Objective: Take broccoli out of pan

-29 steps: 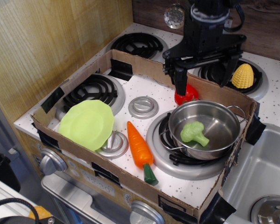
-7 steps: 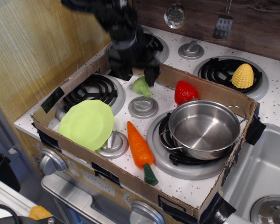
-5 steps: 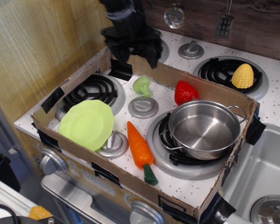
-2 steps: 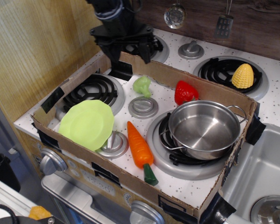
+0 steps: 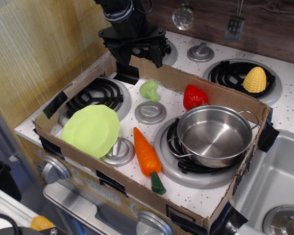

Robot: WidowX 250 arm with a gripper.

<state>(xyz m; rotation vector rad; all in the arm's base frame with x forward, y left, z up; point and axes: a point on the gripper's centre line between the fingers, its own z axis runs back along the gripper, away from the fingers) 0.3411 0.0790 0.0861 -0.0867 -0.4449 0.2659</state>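
The pale-green broccoli [image 5: 149, 90] lies on the white stove top inside the cardboard box, between the back-left burner and a flat silver cap. The shiny steel pan [image 5: 214, 135] stands empty on the front-right burner. My black gripper [image 5: 139, 56] hangs open and empty above the box's back wall, up and behind the broccoli, apart from it.
A cardboard box wall [image 5: 206, 90] rings the stove top. Inside are a lime-green plate [image 5: 90, 129], an orange carrot [image 5: 147, 156], a red pepper [image 5: 194, 96] and silver caps [image 5: 150, 112]. A yellow corn [image 5: 255, 80] sits on the back-right burner. A sink [image 5: 274, 191] is at right.
The broccoli went from the pan to the stove top by the back-left burner. My gripper let it go, rose and drew back above the box's back wall.
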